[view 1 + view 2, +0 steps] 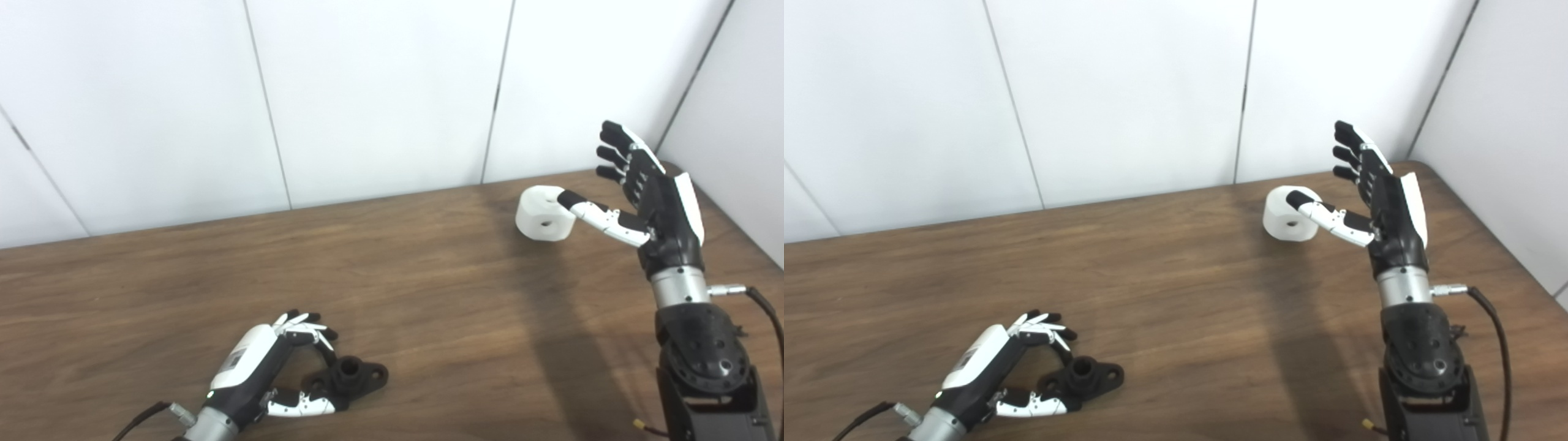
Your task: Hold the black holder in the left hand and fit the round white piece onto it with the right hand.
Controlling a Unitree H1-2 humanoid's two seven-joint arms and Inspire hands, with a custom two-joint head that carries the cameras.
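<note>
White piece (544, 213) beside right hand (650, 195).

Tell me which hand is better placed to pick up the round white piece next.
The right hand. It is open right beside the round white piece at the far right of the table, thumb reaching over it. The left hand is near the front edge, around the black holder.

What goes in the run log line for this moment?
left hand closed on black holder | right hand open, thumb at round white piece | both parts on table

One black holder (350, 376), one round white piece (543, 214)
</note>
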